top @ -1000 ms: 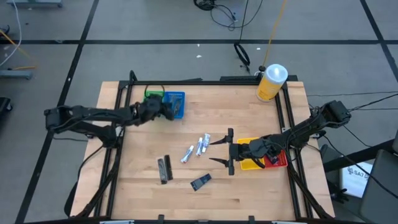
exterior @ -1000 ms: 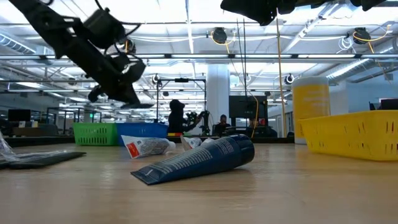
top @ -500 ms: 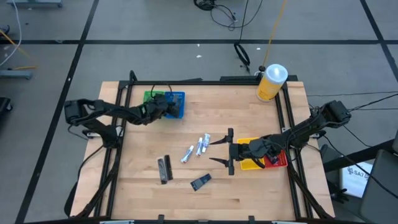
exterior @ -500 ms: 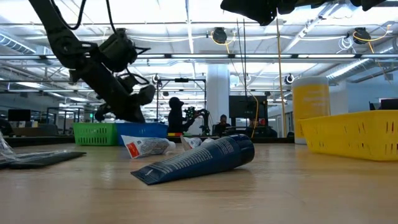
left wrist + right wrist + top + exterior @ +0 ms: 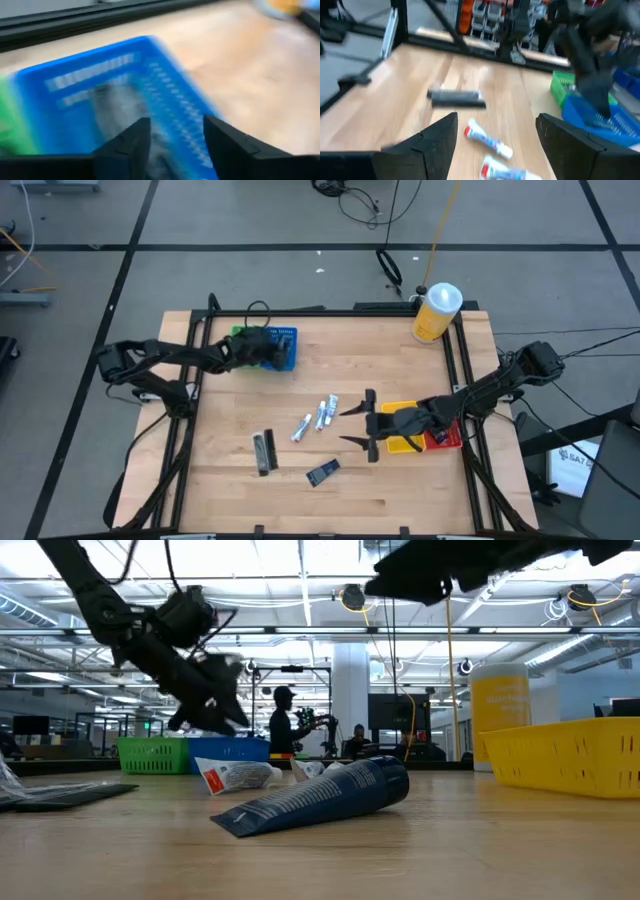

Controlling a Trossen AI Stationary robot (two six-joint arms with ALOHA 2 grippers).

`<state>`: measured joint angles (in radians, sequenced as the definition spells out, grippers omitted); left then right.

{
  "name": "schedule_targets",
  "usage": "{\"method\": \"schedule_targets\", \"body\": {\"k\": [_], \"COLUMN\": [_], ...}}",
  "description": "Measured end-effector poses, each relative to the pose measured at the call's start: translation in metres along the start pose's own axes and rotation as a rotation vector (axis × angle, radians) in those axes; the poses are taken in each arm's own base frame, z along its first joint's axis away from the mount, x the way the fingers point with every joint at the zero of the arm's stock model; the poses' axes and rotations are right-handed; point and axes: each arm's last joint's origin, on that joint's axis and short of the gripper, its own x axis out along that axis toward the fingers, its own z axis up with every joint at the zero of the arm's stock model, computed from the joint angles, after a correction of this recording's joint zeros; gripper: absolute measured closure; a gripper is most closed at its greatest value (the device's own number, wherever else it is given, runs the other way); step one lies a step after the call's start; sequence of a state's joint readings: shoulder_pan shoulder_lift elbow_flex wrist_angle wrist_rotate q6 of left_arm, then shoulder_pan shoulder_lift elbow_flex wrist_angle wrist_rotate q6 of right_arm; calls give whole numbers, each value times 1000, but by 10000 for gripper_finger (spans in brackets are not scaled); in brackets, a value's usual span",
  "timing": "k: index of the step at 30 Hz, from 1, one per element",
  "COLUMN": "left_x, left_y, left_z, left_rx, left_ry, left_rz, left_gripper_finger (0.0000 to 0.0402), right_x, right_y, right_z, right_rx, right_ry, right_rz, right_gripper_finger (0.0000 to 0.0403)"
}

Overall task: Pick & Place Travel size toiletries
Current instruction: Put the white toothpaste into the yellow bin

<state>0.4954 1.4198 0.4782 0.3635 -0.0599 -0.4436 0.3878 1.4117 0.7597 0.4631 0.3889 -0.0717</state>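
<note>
On the wooden table [image 5: 400,490], the left gripper [image 5: 262,350] hovers over the blue tray [image 5: 287,346], fingers apart and empty. The right gripper [image 5: 352,426] gapes wide beside the white mini tubes [image 5: 318,416], holding nothing.

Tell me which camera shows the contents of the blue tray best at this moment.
The left wrist view: it looks straight into the blue tray between the open left hand, showing something grey inside, too blurred to identify. The high view shows the tray partly hidden by the arm; the low view shows only its side wall; the right wrist view glimpses its corner.

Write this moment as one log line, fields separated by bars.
left claw: open, over blue tray | right claw: open, beside yellow tray | white tubes: on table
</note>
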Motion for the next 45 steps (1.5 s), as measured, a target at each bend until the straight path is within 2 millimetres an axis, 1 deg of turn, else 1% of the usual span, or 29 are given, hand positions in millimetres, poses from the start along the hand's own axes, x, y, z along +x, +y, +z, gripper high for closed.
{"method": "schedule_targets", "body": {"k": [3, 6, 9, 12, 16, 19, 23, 27, 29, 33, 36, 39, 45], "left_x": [-13, -25, -32, -39, -47, -49, -43, -33, -28, -20, -17, -16, -16], "left_y": [-16, -35, -52, -65, -71, -73, -78, -82, -84, -87, -86, -86, -86], "left_z": [3, -2, -17, -38, -71, -89, -104, -116, -121, -125, -126, -127, -127], "left_rx": [98, 199, 277, 304, 283, 245, 214, 224, 238, 265, 273, 275, 275], "left_ry": [-1, -25, -78, -156, -241, -282, -316, -330, -328, -313, -307, -301, -298], "left_rz": [-129, -216, -272, -299, -275, -191, -54, 50, 82, 99, 108, 110, 107], "left_gripper_finger": [195, 187, 189, 196, 207, 215, 220, 220, 220, 218, 218, 218, 218], "right_x": [1, 12, 28, 42, 56, 71, 91, 106, 111, 116, 115, 114, 111], "right_y": [-3, -13, -30, -56, -95, -119, -138, -147, -148, -146, -143, -140, -133], "right_z": [-8, -19, -33, -48, -66, -75, -90, -96, -101, -107, -109, -111, -110], "right_rx": [-3, 55, 70, 71, 89, 77, 52, -11, -52, -135, -143, -142, -103], "right_ry": [72, 133, 170, 202, 234, 232, 273, 326, 354, 363, 387, 433, 522], "right_rz": [14, 39, 59, 97, 179, 273, 398, 461, 475, 509, 526, 502, 443], "right_gripper_finger": [142, 142, 145, 151, 162, 170, 182, 192, 196, 205, 218, 241, 308]}}
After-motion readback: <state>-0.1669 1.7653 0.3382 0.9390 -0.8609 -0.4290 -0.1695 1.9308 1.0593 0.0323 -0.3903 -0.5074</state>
